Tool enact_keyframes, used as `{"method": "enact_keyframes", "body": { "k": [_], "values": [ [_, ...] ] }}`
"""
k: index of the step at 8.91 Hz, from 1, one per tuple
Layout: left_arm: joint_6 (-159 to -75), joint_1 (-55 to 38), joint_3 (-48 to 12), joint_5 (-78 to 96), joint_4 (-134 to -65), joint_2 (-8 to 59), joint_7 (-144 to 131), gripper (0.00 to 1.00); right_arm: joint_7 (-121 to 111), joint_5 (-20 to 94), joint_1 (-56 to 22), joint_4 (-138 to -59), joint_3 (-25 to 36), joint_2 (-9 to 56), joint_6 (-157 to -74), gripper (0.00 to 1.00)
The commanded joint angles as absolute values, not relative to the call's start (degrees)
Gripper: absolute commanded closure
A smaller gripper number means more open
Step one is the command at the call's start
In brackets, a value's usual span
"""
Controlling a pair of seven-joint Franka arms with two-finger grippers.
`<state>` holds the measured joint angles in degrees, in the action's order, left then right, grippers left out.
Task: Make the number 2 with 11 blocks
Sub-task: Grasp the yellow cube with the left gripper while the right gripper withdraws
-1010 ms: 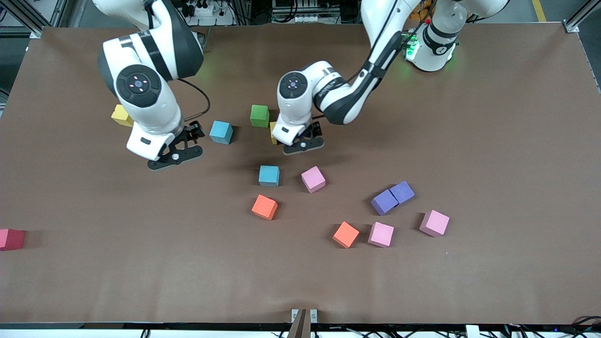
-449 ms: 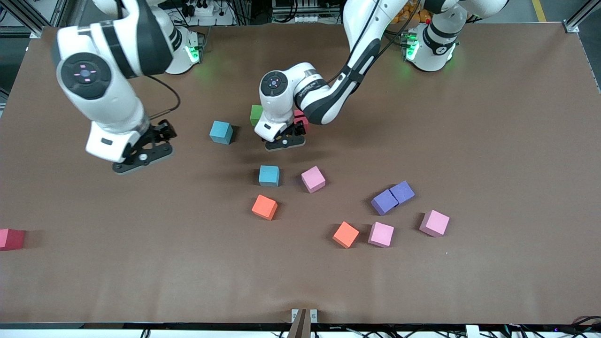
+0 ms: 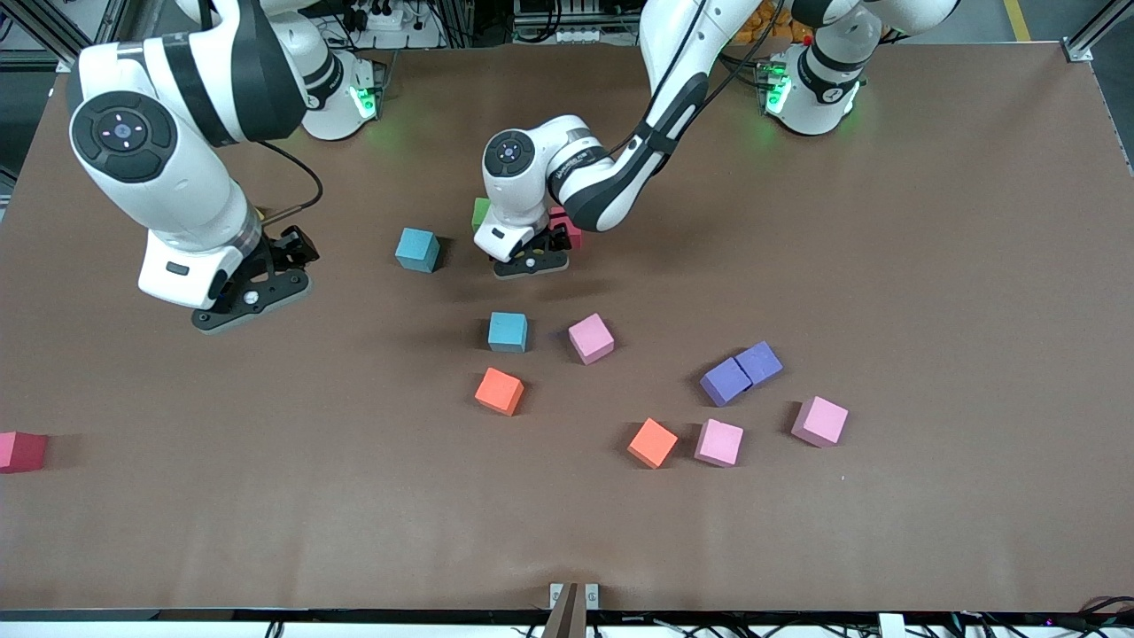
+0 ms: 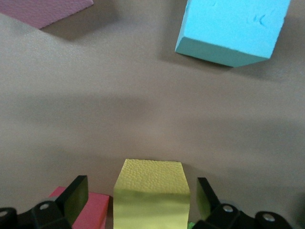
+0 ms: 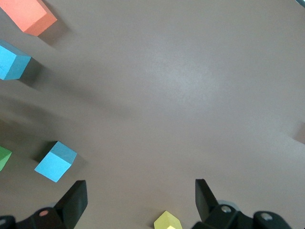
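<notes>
Front view is showing the left tool (image 3: 530, 262) hanging open at upper centre, straddling a yellow block (image 4: 151, 194) without gripping it; the right tool (image 3: 251, 299) is hovering open over bare tabletop (image 3: 930, 266) at upper left.

We are in a robotics lab: two white arms bolted along a brown tabletop (image 3: 930, 266), aluminium framing (image 3: 1085, 40) at its corners, power strips (image 3: 381, 16) and cabling above it.

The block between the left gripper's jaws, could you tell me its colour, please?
Yellow block; the left wrist view shows it best.
</notes>
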<state>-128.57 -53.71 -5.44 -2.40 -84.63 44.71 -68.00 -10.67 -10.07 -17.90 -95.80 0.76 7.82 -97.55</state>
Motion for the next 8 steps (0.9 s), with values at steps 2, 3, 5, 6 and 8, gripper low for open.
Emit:
{"method": "enact_keyframes", "body": {
  "k": [2, 3, 5, 6, 8],
  "values": [
    [-128.50, -54.58, -4.92, -3.43, -82.88, 46.05, -69.43, 0.00, -10.81, -10.11, -16.52, -94.83, -0.26, 7.91, -96.77, 0.00],
    [-128.50, -54.58, -5.01, -3.34, -82.88, 46.23, -69.78, 0.19, -10.81, -10.19, -16.44, -94.75, -0.18, 7.91, -96.85, 0.00],
    [-128.50, -54.58, -5.01, -3.25, -82.88, 46.41, -70.05, 0.33, -10.81, -10.19, -16.44, -94.75, -0.09, 7.91, -97.20, 0.00],
    [-128.50, -55.02, -5.01, -3.16, -82.97, 46.49, -71.88, 0.48, -10.81, -10.20, -16.44, -94.75, -0.09, 8.00, -97.21, 0.00],
    [-128.50, -55.46, -5.01, -3.16, -83.06, 46.76, -73.38, 0.70, -10.81, -10.11, -16.35, -94.75, 0.00, 8.00, -97.21, 0.00]
  ]
}}
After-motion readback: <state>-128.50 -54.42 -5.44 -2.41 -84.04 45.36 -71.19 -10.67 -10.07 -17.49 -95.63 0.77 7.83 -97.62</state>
